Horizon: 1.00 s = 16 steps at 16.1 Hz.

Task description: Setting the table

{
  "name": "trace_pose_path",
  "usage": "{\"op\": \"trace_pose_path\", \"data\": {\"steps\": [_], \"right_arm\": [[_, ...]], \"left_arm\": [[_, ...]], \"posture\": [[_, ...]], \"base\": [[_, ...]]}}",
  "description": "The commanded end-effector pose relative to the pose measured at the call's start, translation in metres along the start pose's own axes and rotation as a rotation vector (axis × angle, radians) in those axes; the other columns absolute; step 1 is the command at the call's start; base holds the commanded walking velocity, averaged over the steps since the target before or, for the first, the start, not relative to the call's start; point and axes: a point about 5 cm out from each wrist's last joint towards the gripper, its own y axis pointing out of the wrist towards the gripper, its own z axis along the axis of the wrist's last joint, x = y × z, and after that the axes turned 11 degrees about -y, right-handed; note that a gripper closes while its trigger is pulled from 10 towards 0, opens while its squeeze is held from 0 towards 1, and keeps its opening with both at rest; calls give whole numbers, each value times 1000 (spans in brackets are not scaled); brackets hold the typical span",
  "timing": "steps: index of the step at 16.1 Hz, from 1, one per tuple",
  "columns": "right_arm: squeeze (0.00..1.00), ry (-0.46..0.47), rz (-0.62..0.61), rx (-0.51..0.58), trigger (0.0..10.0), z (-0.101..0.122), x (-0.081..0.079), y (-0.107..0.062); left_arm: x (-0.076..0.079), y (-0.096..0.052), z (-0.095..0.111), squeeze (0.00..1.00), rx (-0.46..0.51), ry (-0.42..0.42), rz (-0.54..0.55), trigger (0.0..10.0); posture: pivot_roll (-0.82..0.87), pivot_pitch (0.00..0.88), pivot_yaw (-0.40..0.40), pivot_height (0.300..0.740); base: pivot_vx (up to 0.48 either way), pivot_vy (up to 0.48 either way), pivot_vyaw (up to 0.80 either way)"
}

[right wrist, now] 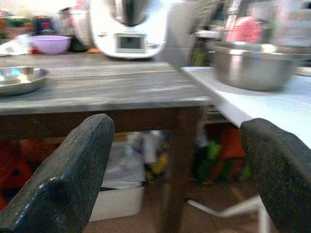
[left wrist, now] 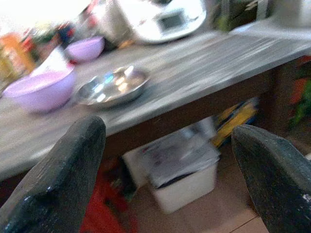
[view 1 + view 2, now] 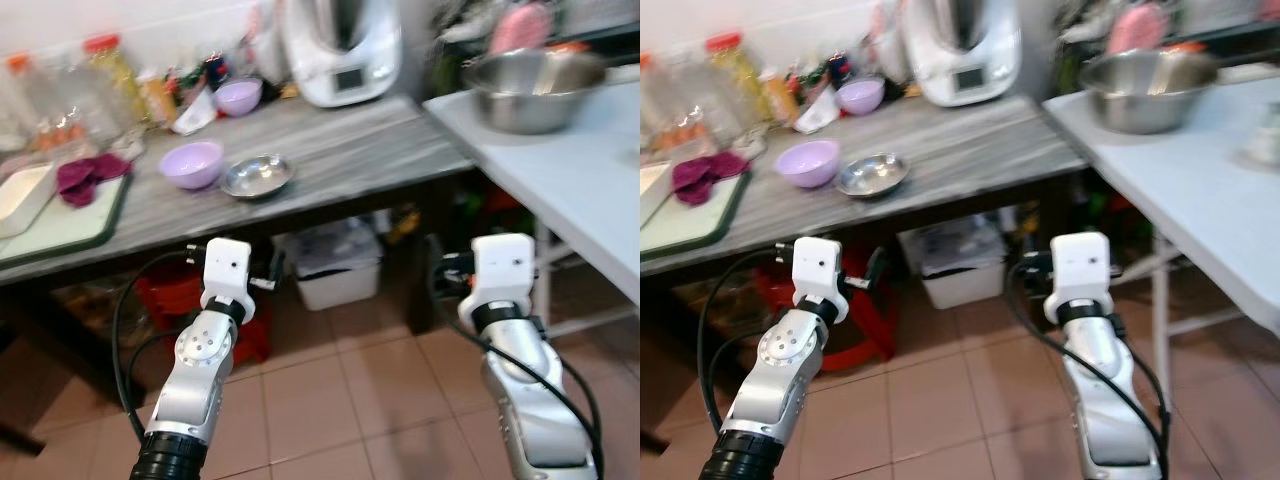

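The left gripper [image 2: 167, 170] is spread wide with nothing between its two black fingers [image 2: 58, 179], and it hangs a little above the height of the grey wooden table [image 3: 340, 150], aimed toward the tabletop. The right gripper [image 1: 180, 174] is also spread and empty, held at about the same height, facing the gap where the grey table meets the white table [image 3: 560, 170].

Straight ahead of the left gripper, on the grey table, sits a small steel dish [image 3: 257, 175], with a lilac bowl [image 3: 191, 163] just beside it. A second lilac bowl [image 3: 238, 96] stands further back, near a white kitchen machine [image 3: 345, 50] and a row of bottles and jars [image 3: 90, 85]. At the far left of the table lies a cutting board [image 3: 60, 225] with a crumpled dark red cloth [image 3: 85, 175] on it and a white tray [image 3: 22, 195]. A large steel bowl [image 3: 530, 88] rests on the white table. Under the grey table stands a white bin [image 3: 335, 275] on the tiled floor [image 3: 330, 400].

As a judgement, the task has barely begun: no dish is in either gripper, the bowls and dish sit together on the grey table, and nothing looks laid out as a place setting. What seems left is nearly all of it: moving an arm forward over the table, taking the dish or a bowl, and putting it in its place.
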Motion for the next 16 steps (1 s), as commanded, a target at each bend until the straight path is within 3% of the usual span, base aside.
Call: {"op": "trace_pose_path", "data": {"steps": [1, 5, 10, 16], "right_arm": [[0, 28, 33, 26, 10000, 6, -8, 0], [0, 50, 65, 35, 10000, 7, -11, 1], [0, 112, 72, 52, 10000, 9, -15, 2], [0, 213, 71, -34, 10000, -11, -27, 3]], "left_arm": [[-8, -1, 1, 0, 0, -5, 19, 10000], [2, 1, 3, 0, 20, -38, -22, 10000], [2, 3, 3, 0, 17, -35, -31, 10000], [2, -2, -2, 0, -13, -9, -36, 10000]], "posture": [[-234, 50, 114, 740], [-230, 51, 114, 740], [-222, 48, 128, 740], [-141, 101, 180, 740]], "base": [[0, 0, 0], [0, 0, 0], [0, 0, 0], [0, 0, 0]]}}
